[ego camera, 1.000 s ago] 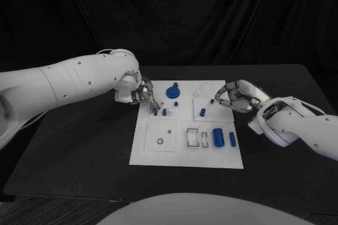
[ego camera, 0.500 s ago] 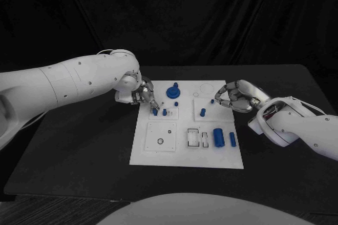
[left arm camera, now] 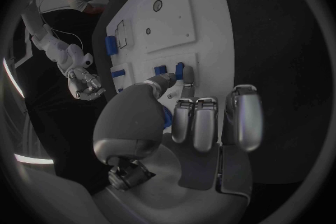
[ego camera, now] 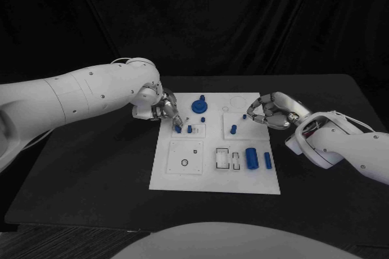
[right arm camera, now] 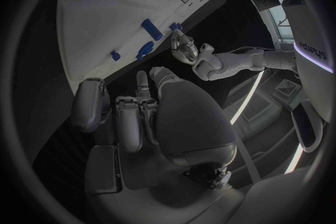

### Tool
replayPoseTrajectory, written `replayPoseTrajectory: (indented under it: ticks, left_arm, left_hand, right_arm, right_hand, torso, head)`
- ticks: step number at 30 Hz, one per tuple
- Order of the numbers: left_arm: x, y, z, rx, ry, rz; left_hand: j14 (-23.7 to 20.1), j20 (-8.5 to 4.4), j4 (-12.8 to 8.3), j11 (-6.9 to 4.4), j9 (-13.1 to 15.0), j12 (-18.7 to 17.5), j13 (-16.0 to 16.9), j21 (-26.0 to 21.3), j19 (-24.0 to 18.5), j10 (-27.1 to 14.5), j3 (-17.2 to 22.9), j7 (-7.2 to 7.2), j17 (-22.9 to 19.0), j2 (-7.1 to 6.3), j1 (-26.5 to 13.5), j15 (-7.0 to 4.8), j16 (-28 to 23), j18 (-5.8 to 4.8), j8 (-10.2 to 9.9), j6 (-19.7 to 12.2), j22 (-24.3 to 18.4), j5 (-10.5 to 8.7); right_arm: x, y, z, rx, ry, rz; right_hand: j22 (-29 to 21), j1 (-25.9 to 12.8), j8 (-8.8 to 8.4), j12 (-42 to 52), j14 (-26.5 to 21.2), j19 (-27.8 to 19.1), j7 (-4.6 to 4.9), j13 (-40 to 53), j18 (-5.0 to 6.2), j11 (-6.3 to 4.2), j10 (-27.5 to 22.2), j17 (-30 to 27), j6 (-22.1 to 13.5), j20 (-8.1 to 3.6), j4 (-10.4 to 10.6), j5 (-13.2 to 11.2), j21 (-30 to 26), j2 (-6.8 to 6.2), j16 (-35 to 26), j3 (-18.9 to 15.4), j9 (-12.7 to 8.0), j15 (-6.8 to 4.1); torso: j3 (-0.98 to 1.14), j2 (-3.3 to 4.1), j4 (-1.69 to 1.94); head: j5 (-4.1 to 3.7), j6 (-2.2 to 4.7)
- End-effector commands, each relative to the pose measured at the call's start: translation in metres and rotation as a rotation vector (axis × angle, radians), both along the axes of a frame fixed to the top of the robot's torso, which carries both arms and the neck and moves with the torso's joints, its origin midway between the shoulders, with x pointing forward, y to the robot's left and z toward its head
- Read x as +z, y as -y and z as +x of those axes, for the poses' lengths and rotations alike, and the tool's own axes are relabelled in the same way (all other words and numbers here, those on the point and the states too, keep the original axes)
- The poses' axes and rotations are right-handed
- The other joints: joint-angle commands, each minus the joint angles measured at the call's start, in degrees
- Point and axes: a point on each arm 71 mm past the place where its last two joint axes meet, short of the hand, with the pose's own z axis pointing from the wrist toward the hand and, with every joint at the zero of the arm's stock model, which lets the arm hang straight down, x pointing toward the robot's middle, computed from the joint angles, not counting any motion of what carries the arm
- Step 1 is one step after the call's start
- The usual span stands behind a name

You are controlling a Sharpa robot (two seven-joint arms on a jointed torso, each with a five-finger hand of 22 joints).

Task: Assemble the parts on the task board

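Note:
The white task board [ego camera: 212, 180] lies mid-table. My left hand [ego camera: 161, 108] reaches over its far left corner, thumb and a finger pinching a small blue peg [ego camera: 177, 127] that stands upright on the board; the left wrist view shows this peg [left arm camera: 179, 70] at the fingertips, with a second blue peg [left arm camera: 160, 70] beside it. That second peg [ego camera: 190, 128] stands just right of the first. My right hand [ego camera: 271, 114] hovers at the board's far right edge with its fingers curled in on nothing I can see.
A round blue piece [ego camera: 198, 107] sits near the board's far edge, small pegs [ego camera: 233, 129] stand mid-board, and two blue cylinders [ego camera: 251, 158] lie at the right beside rectangular slots [ego camera: 221, 158]. Black table surrounds the board.

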Motion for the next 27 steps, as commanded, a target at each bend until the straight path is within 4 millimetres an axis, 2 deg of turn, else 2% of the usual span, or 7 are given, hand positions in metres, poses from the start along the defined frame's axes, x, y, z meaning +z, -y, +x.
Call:
replayPoseTrajectory:
  ticks: [1,13,27]
  left_arm:
    - [-0.001,0.001,-0.001,0.009,0.013,-0.018]
    - [0.001,0.001,-0.004,0.036,0.054,-0.038]
    - [0.004,-0.006,-0.013,0.087,0.13,-0.088]
  left_hand:
    - [6.38,-0.6,-2.03,-0.59,3.0,0.2,15.12,0.42,0.48,6.66,5.59,-0.71,15.23,-0.21,-0.83,-0.78,0.76,-0.7,2.04,1.08,11.46,0.59]
    - [6.38,-0.81,-3.49,-0.8,4.41,0.2,15.12,0.35,0.54,6.66,7.82,-0.91,15.23,-0.52,-2.54,-0.99,0.76,-0.69,3.27,0.9,11.44,0.76]
    - [6.38,-0.88,-4.34,-0.78,5.15,0.2,15.12,-0.09,0.41,6.66,8.94,-0.82,15.23,-0.6,-3.25,-1.02,0.76,-0.61,3.69,0.16,11.31,0.72]
  right_arm:
    - [-0.002,0.0,0.0,-0.009,-0.018,-0.009]
    - [-0.003,0.001,0.0,-0.01,-0.029,-0.015]
    - [-0.004,0.002,0.0,-0.017,-0.035,-0.019]
  right_hand:
    - [9.75,0.6,1.14,0.95,5.91,-0.4,-0.16,15.45,-0.19,0.47,5.86,15.92,-0.55,-0.11,-0.02,1.28,-1.15,0.17,1.42,1.93,-0.63,0.18]
    - [9.51,0.64,1.24,0.95,5.91,-0.8,-0.18,15.45,-0.01,0.47,5.86,15.92,-0.46,-0.1,-0.09,1.3,-1.97,0.19,1.42,2.04,-0.61,0.19]
    - [9.25,0.63,1.27,0.95,5.87,-1.28,-0.13,15.45,0.17,0.51,5.86,15.83,-0.55,-0.06,-0.18,1.31,-2.86,0.12,1.36,2.18,-0.64,0.23]
  torso:
    - [0.01,0.0,-0.02]
    - [0.03,-0.02,0.04]
    - [0.01,0.01,0.01]
  head:
    - [0.04,-0.01]
    - [0.07,-0.01]
    - [-0.12,-0.01]
